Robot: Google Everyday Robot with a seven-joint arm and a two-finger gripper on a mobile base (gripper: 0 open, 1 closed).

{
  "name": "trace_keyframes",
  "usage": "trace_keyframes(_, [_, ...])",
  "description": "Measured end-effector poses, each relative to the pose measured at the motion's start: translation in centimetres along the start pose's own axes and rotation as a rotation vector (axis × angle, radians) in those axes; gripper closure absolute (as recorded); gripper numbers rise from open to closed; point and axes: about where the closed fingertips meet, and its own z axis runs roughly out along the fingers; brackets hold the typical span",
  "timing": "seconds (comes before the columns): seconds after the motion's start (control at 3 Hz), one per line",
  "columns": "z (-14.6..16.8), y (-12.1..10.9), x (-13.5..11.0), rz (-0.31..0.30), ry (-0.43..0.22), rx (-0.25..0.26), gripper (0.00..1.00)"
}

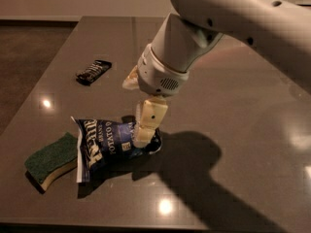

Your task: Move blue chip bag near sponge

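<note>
The blue chip bag (109, 145) lies on the dark table (233, 130), its left edge touching or overlapping the sponge (51, 158). The sponge has a green top over pale yellow foam and sits at the front left. My gripper (136, 111) hangs over the bag's right end. It looks open: one finger (148, 123) points down with its tip against the bag's right end, and the other (130, 79) is spread up and to the left. The bag rests on the table.
A small black wrapped bar (94, 71) lies at the back left of the table. The table's left edge runs close behind the sponge, with floor beyond. My arm (233, 23) reaches in from the upper right and casts a wide shadow (194, 169).
</note>
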Motion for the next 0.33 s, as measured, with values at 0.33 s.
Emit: trace_keyframes(0.33, [0.0, 0.0, -0.01, 0.0, 0.0, 0.0, 0.0])
